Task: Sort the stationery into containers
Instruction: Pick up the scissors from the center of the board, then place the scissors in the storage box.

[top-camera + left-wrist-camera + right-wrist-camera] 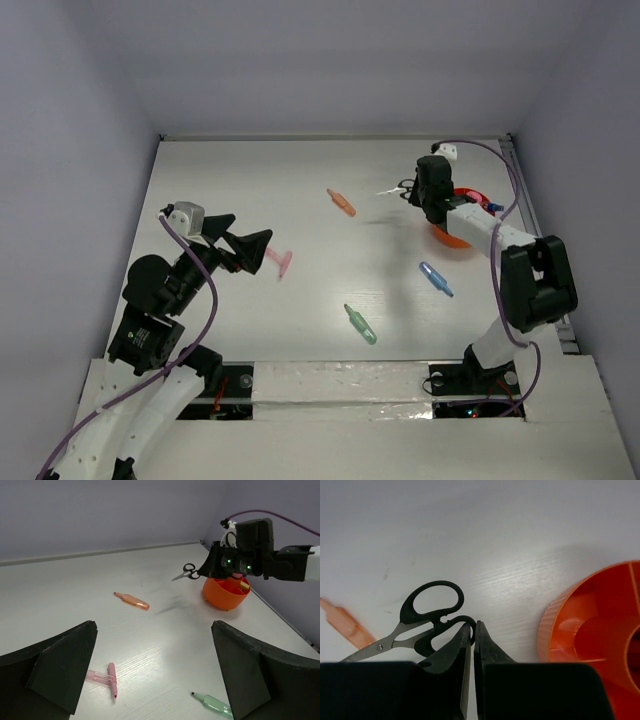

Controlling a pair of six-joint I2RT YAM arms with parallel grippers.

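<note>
Where the right gripper [474, 626] reaches out beside the orange bowl [592, 630], its jaws are pressed almost together, with only a thin slit between them. They pinch the rim of the lower handle loop of the black-handled scissors [422, 622]. The upper loop and both blades stick out to the left of the jaws, tips pointing away from the bowl. In the left wrist view the scissors hang clear of the white surface [250, 170], with a faint shadow on the boards below them. The bowl stands just to the right of the jaws, close to the right wall, and its inside is split by thin dividers. Part of it is hidden under the right arm in the top view.

The left gripper [253, 227] sits well apart on the other side of the surface – jaws spread wide, nothing between them. The pink marker [278, 261] lies just in front of them, flat on the surface. The orange marker [341, 203] lies near the middle, between the two arms and to the left of the held scissors. The green marker [361, 324] rests nearer the arm bases. The blue marker [436, 279] lies below the bowl – beside the right arm's forearm.
</note>
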